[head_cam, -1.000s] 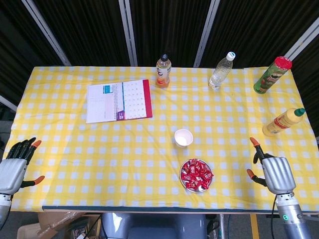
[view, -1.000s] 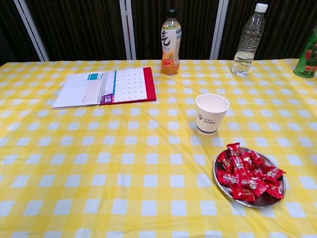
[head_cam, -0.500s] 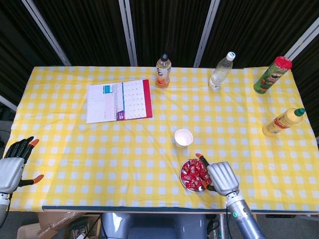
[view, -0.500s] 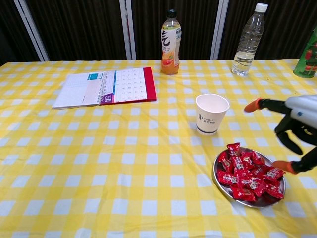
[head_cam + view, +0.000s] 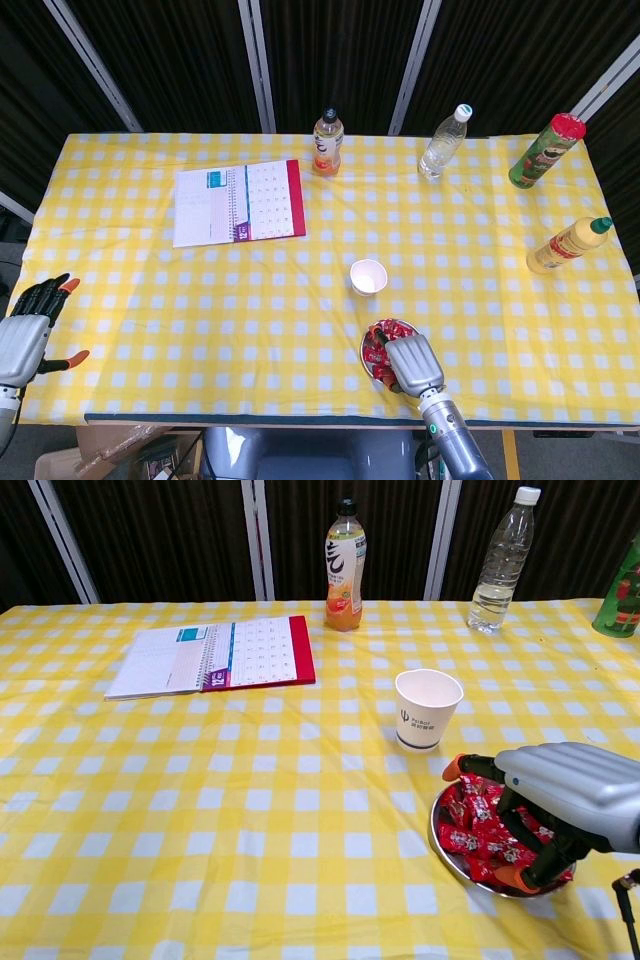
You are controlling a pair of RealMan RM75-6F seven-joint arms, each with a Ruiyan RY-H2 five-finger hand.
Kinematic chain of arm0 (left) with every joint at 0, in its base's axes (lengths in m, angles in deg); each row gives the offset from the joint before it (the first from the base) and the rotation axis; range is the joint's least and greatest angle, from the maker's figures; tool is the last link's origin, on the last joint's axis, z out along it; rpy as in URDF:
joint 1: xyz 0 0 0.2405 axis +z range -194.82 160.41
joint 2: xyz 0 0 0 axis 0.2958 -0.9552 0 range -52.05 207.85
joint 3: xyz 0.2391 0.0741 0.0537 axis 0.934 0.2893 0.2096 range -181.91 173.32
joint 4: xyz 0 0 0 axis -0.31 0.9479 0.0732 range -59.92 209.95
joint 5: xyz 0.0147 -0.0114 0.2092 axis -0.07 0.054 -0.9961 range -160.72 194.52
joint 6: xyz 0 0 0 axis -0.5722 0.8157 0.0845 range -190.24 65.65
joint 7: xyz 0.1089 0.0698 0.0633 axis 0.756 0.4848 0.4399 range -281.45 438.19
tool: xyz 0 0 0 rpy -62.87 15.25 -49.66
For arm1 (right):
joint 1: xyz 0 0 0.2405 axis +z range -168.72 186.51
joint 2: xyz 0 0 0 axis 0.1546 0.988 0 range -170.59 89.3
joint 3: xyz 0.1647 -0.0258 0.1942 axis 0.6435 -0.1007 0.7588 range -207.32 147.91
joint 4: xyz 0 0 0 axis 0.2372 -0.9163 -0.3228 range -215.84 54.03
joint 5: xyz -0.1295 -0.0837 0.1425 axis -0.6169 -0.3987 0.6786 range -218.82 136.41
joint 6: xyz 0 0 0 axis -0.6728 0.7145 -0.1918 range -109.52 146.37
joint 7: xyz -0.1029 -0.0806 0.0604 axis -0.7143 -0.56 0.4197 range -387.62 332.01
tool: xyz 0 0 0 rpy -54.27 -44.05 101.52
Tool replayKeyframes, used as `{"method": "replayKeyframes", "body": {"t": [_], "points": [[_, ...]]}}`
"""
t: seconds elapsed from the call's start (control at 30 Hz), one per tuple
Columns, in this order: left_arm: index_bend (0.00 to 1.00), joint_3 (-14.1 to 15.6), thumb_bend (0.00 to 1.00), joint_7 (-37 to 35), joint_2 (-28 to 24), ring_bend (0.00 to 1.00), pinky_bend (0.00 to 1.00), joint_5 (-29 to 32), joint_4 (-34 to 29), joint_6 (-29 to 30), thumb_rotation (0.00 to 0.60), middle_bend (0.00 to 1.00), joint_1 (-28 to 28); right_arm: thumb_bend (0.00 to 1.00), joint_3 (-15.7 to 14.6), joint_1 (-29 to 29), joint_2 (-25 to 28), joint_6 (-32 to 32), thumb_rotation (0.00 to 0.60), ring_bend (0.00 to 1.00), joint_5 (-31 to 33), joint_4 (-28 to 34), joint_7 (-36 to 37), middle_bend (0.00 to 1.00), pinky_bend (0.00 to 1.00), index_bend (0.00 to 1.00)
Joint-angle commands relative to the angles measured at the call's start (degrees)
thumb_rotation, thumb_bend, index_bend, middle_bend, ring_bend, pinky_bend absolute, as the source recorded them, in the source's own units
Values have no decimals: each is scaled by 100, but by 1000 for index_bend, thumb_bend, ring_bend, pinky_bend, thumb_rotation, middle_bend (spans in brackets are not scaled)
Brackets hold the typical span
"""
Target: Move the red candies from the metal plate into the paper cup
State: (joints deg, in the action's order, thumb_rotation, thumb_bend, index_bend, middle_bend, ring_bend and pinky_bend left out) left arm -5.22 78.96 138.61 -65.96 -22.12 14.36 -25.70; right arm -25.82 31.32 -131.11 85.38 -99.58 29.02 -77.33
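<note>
Here the right hand [image 5: 560,800] arches over the plate [image 5: 452,855] near the counter's front edge, fingers spread, gripping nothing evident; close gently on one candy [image 5: 468,838], then lift toward the cup [image 5: 428,709].

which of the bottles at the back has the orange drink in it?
The black-capped bottle beside the calendar. The white-capped bottle to its right is clear and looks colourless; the yellow one is an opaque squeeze bottle.

The right hand [image 5: 560,800] covers most of the red candies [image 5: 470,815] (its grip cannot be told).
</note>
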Motion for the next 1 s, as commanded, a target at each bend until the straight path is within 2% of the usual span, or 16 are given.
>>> {"method": "replayKeyframes", "body": {"t": [0.03, 0.57, 1.0], "points": [[0, -2, 4, 14, 1, 0, 0, 15, -20, -9, 600, 0, -4, 310, 15, 61, -29, 73, 600, 851, 146, -10, -66, 769, 947, 127], [0, 5, 3, 81, -3, 0, 0, 64, -92, -25, 600, 0, -9, 310, -69, 153, 67, 341, 600, 851, 535, -202, -90, 769, 947, 107], [0, 16, 4, 40, -18, 0, 0, 69, -111, -29, 600, 0, -6, 310, -155, 217, 119, 376, 600, 851, 779, -269, 18, 769, 947, 284]]}}
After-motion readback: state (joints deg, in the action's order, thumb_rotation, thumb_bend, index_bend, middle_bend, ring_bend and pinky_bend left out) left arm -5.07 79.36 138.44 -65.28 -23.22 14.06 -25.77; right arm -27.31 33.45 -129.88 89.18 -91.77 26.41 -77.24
